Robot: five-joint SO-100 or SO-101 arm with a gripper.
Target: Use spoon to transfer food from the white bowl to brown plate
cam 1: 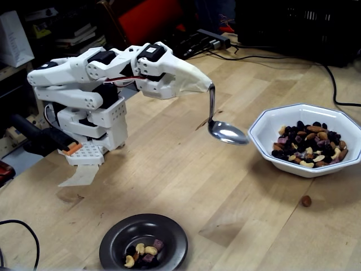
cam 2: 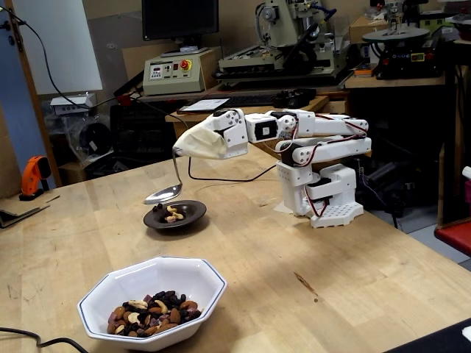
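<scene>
My gripper (cam 1: 210,86) (cam 2: 175,151) is wrapped in a pale cloth cover and is shut on the thin handle of the silver spoon (cam 1: 227,133) (cam 2: 162,194). The spoon's empty oval hangs level above the table, just left of the white bowl (cam 1: 257,139) in a fixed view. The white bowl (cam 2: 151,282) holds the food (cam 1: 310,144) (cam 2: 151,321), a mix of nuts and raisins. The brown plate (cam 1: 113,244) (cam 2: 194,214) sits near the front table edge with a few food pieces (cam 1: 144,253) in its centre.
A loose almond (cam 1: 306,200) lies on the wood in front of the white bowl. The arm's white base (cam 1: 90,132) stands at the left. Black cables (cam 1: 333,84) run along the back right. A thin cable (cam 1: 22,226) curls at the lower left.
</scene>
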